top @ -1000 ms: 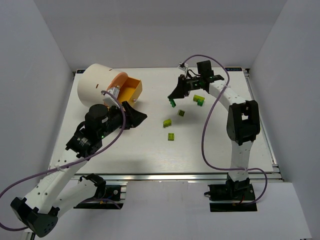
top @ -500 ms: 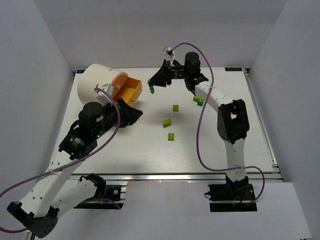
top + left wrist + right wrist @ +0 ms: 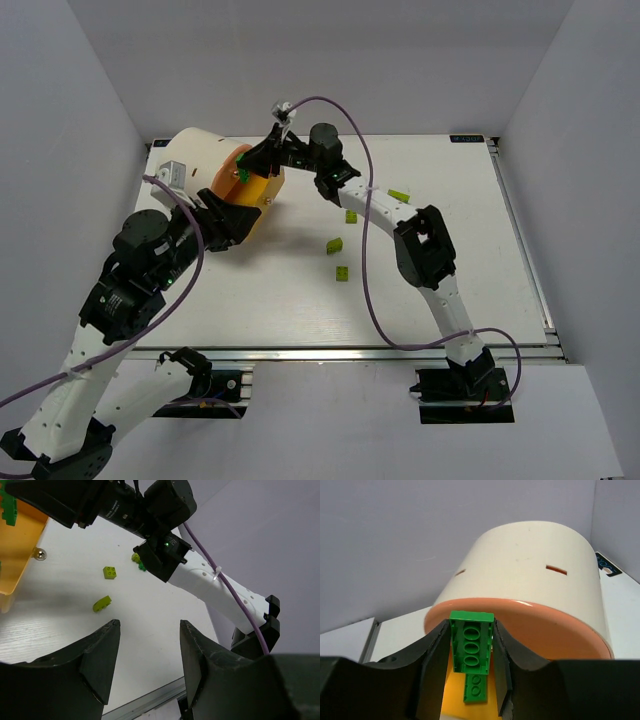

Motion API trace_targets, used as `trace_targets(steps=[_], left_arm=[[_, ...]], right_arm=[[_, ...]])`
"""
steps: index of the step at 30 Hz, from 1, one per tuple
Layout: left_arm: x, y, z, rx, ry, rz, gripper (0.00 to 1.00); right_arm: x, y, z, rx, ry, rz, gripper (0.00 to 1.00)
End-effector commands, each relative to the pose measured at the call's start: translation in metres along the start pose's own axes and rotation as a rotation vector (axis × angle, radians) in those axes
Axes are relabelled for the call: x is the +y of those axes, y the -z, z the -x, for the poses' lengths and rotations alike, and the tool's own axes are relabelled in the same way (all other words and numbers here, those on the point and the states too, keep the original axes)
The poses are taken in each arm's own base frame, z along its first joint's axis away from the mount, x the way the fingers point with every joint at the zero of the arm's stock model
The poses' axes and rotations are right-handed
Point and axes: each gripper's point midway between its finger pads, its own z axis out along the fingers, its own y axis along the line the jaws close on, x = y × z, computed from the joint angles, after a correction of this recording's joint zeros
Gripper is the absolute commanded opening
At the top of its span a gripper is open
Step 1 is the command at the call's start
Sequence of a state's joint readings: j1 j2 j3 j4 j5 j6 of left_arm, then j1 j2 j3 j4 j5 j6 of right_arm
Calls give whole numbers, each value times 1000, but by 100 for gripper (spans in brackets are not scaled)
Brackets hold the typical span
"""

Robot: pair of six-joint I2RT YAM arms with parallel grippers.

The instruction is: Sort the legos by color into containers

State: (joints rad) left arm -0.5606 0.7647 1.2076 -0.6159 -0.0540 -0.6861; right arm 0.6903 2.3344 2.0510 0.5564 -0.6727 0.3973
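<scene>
Right jaws pinch a green lego (image 3: 471, 650), long axis across the fingers (image 3: 432, 670), directly over the orange tray (image 3: 452, 685) at the drum (image 3: 530, 570) face. Left jaws gape wide, empty, just beside that tray.

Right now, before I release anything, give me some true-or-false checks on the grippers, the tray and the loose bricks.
1. The right gripper holds a green brick. True.
2. The left gripper is shut on a yellow-green brick. False: its fingers are apart with nothing between them.
3. Four yellow-green bricks lie loose on the table. True.
4. The right gripper hangs over the table's right half. False: it has reached across to the orange tray at the drum.
</scene>
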Motion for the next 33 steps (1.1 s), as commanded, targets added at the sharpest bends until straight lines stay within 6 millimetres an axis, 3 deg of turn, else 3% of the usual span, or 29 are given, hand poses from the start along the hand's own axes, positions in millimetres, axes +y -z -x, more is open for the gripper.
trace_targets(steps=[1, 2, 4, 5, 7, 11, 15, 18, 19, 21, 22, 23, 24, 25, 26, 27, 29, 30, 31, 33], left_arm=[[3, 4, 2, 4, 11, 32, 61], [3, 3, 1, 5, 12, 33, 61], [3, 3, 1, 4, 11, 30, 61], [3, 2, -1, 8, 14, 29, 61], [2, -1, -2, 8, 15, 17, 61], [4, -13, -16, 42, 16, -4, 61], [6, -27, -28, 68, 10, -19, 61], [1, -35, -38, 104, 7, -65, 61], [0, -37, -38, 104, 4, -73, 61], [1, -43, -43, 122, -2, -76, 60], [0, -45, -47, 132, -2, -93, 59], [0, -46, -52, 142, 0, -101, 58], [1, -48, -56, 149, 2, -106, 54], [4, -51, -64, 160, 5, -119, 51], [4, -53, -67, 165, 11, -129, 48], [6, -54, -72, 173, 15, -131, 46], [7, -60, -80, 182, 27, -149, 40], [7, -61, -82, 182, 29, -157, 40], [6, -63, -82, 178, 30, -168, 40], [6, -67, -87, 193, 30, -176, 41]], right_arm=[[-19, -8, 19, -89, 84, -84, 9], [-21, -9, 13, -79, 84, -87, 21], [-24, -7, 3, -52, 94, -93, 31], [-24, -5, 3, -44, 99, -91, 41], [-28, 0, -2, -28, 102, -101, 47], [-23, 13, 20, -35, 135, -112, 59], [-25, 38, 43, -17, 149, -126, 61], [-28, 57, 48, 33, 126, -168, 61], [-27, 69, 64, 29, 128, -195, 56], [-46, 99, 53, 85, 72, -308, 46], [-56, 127, 75, 71, 86, -381, 32], [-69, 149, 51, 139, 32, -465, 24], [-75, 164, 45, 183, 58, -508, 16], [-89, 193, 49, 210, 59, -586, 3], [-100, 214, 38, 262, 40, -666, 0], [-101, 234, 15, 360, -23, -709, 0], [-124, 286, 1, 462, -36, -844, 5], [-130, 308, -5, 499, -61, -894, 12], [-129, 327, -25, 577, -120, -930, 25], [-140, 367, -32, 622, -189, -1042, 32]])
